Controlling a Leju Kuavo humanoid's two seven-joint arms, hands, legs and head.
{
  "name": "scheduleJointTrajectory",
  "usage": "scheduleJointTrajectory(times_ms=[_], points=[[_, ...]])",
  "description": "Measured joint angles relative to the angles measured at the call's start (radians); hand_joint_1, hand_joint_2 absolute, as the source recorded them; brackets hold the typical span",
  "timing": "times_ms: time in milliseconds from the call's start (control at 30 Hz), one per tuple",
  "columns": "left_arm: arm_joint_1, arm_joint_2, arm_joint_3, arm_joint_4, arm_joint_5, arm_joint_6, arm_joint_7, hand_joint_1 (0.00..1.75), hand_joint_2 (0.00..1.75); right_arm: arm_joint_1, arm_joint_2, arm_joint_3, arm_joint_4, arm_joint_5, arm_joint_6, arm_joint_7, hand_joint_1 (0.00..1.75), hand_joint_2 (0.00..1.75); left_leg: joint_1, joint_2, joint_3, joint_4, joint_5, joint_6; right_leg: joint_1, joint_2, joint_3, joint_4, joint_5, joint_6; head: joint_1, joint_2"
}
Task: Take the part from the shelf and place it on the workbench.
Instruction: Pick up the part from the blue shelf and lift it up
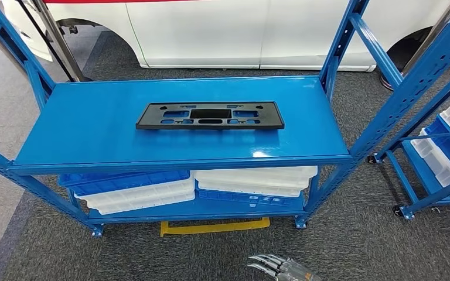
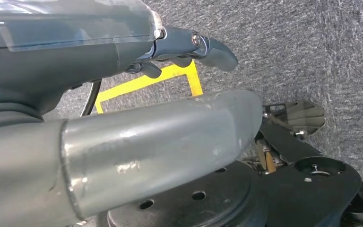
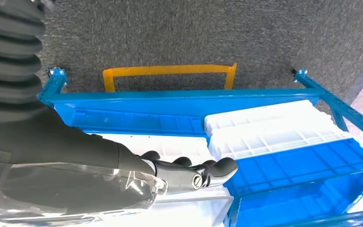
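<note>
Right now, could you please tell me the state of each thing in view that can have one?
Black part: lying flat on the top shelf, untouched.
Right hand: low in front of the shelf, holding nothing, fingers extended.
Left hand: hanging over the carpet, holding nothing.
Blue and white bins: stacked on the lower shelf.
Side cart: loaded with white and blue bins.
</note>
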Motion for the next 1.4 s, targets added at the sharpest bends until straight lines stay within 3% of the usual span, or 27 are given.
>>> scheduleJointTrajectory(times_ms=[100,200,267,333,467,1400], points=[[0.000,-0.002,0.000,0.000,-0.006,0.000,0.000,0.00,0.00,-0.052,0.011,0.005,0.012,-0.016,0.004,0.017,0.00,0.00,0.000,0.000,-0.002,0.000,0.002,0.000,0.000,-0.002,-0.003,0.001,0.001,-0.001,0.002,0.000],[-0.004,-0.003,0.000,0.002,-0.007,-0.006,0.006,0.00,0.00,-0.317,0.071,-0.064,0.007,-0.151,-0.034,0.068,0.00,0.00,-0.001,0.037,-0.006,0.005,0.006,0.001,-0.003,0.030,-0.033,0.009,0.014,-0.001,0.004,0.000],[-0.012,-0.003,-0.001,0.003,-0.009,-0.011,0.009,0.00,0.00,-0.468,0.102,-0.104,-0.005,-0.205,-0.046,0.070,0.00,0.00,0.002,0.046,-0.004,0.008,0.008,0.003,-0.001,0.038,-0.036,0.009,0.016,-0.001,0.000,0.000],[-0.014,-0.004,-0.001,0.003,-0.007,-0.013,0.010,0.00,0.00,-0.538,0.119,-0.106,-0.008,-0.213,-0.039,0.071,0.00,0.00,0.007,0.039,-0.003,0.008,0.008,0.001,0.006,0.030,-0.029,0.006,0.016,-0.003,0.001,0.000],[-0.007,-0.003,-0.001,0.004,-0.005,-0.014,0.013,0.00,0.00,-0.609,0.150,-0.107,-0.007,-0.216,-0.039,0.074,0.00,0.00,0.008,0.038,-0.008,0.009,0.009,0.000,0.006,0.029,-0.035,0.009,0.017,-0.004,0.001,0.000],[-0.006,-0.003,-0.001,0.004,-0.022,-0.012,0.019,0.00,0.00,-0.622,0.163,-0.102,-0.045,-0.212,-0.032,0.071,0.00,0.00,0.009,0.038,-0.010,0.010,0.008,0.000,0.007,0.028,-0.036,0.008,0.017,-0.004,0.001,0.000]])
